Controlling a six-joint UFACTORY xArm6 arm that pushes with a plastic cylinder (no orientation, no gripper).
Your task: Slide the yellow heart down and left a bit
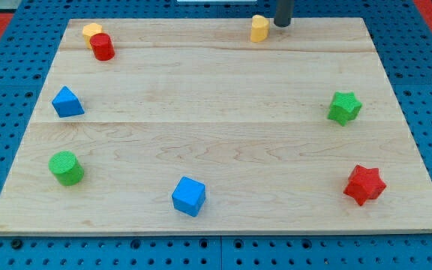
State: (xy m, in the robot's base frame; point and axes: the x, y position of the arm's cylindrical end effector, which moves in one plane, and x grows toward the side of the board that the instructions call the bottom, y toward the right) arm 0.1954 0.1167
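Tip: our tip, a bare rod clamping nothing, sits just beside the yellow heart at its 2 o'clock | Why: placed to shove toward 7 o'clock | Heart: board's 12 o'clock edge | Path: nearest blue cube well apart

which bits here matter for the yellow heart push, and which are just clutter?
In play:
yellow heart, at the view's top
my tip, just right of the heart

Clutter:
yellow block and red cylinder, top left
blue triangle
green cylinder
blue cube
green star
red star
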